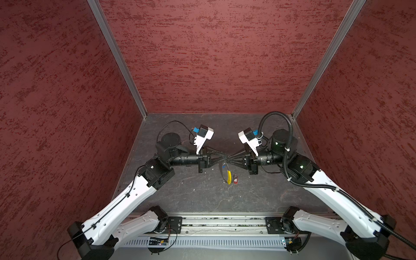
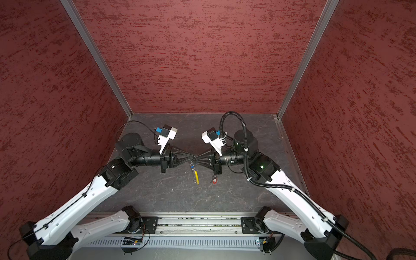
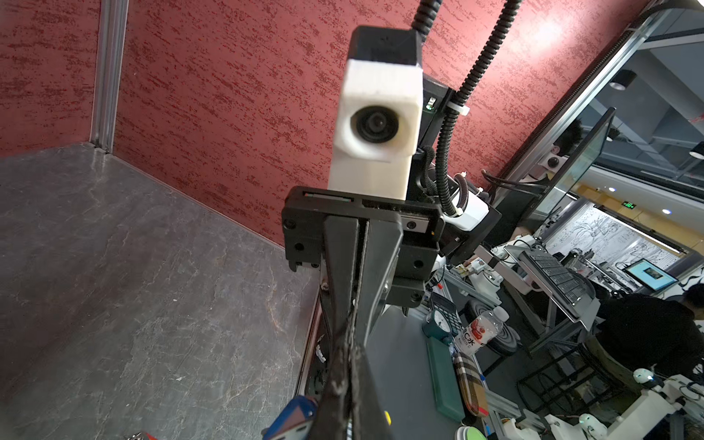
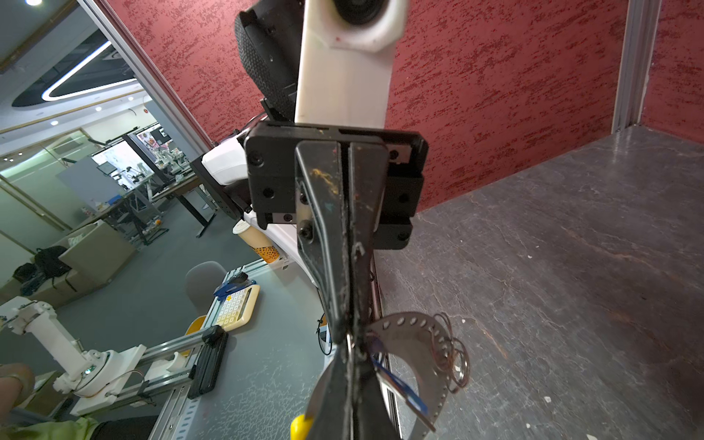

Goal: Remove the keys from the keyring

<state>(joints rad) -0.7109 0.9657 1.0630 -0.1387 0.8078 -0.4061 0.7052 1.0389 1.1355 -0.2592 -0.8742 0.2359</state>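
Mottled red walls (image 1: pixel 213 56) with metal corner posts (image 1: pixel 117 58) enclose a dark, veined floor (image 1: pixel 191 198). Past the open side lies an office with desks (image 4: pixel 179 188), a lit screen (image 3: pixel 652 275), a ceiling light strip (image 4: pixel 76 78) and perhaps glass partitions (image 4: pixel 34 190).

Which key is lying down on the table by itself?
The red key. It lies alone on the table; the blue key hangs in the air with the keyring.

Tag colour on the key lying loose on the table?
Red-orange; the tag shows best in a top view.
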